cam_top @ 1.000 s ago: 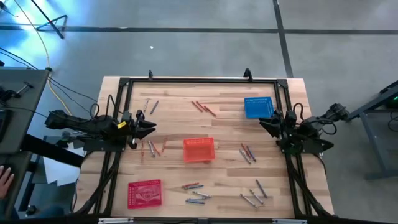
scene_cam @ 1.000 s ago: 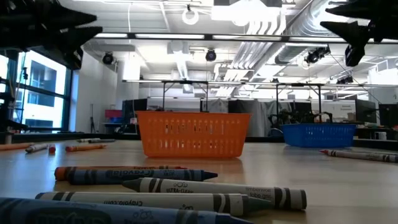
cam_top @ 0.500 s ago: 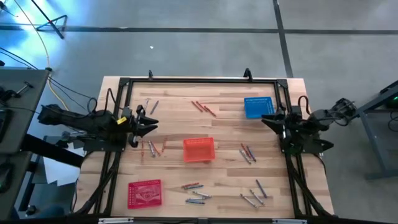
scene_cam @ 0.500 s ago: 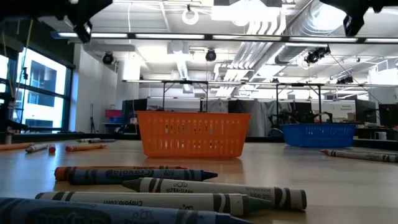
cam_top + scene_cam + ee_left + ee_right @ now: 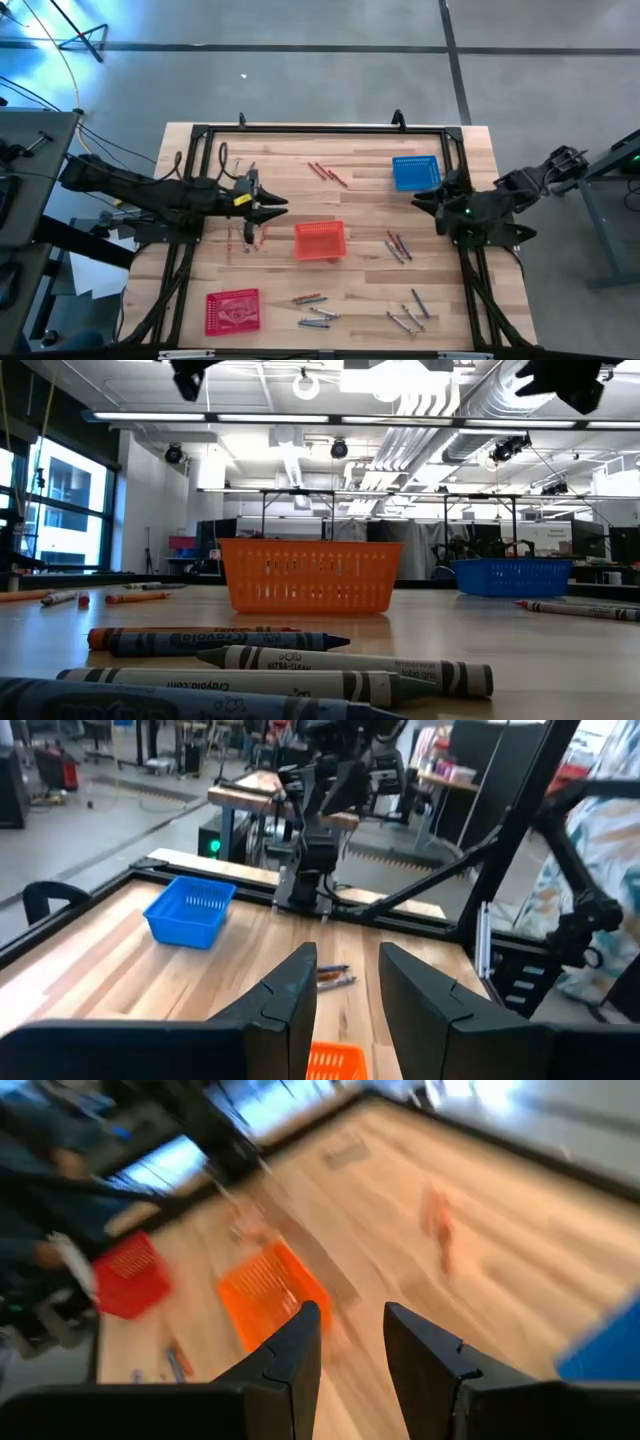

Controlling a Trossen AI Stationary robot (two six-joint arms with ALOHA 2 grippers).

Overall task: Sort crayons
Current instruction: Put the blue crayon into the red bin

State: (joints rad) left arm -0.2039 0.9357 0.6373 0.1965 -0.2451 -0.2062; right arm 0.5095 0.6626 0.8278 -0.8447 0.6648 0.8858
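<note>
Crayons lie flat in loose groups on the wooden table: near the far middle (image 5: 327,173), left of centre (image 5: 247,237), right of centre (image 5: 398,246), and along the near edge (image 5: 312,310) (image 5: 410,315). Several fill the low view's foreground (image 5: 340,670). My left gripper (image 5: 280,207) hangs open above the table, left of the orange basket (image 5: 320,241), with nothing between its fingers (image 5: 347,990). My right gripper (image 5: 418,198) hangs open near the blue basket (image 5: 415,172), tipped down toward the table, also with nothing in it (image 5: 352,1350).
A red basket (image 5: 232,310) stands at the near left. The orange basket (image 5: 308,575) and the blue one (image 5: 510,576) stand upright on the table. A black frame (image 5: 320,128) runs around the table. Bare wood lies between the crayon groups.
My left gripper has risen and gone toward the table's middle, still moving just left of the orange basket. My right gripper has tipped downward, staying near the blue basket. In the low view both are at the picture's top. No crayon has moved.
</note>
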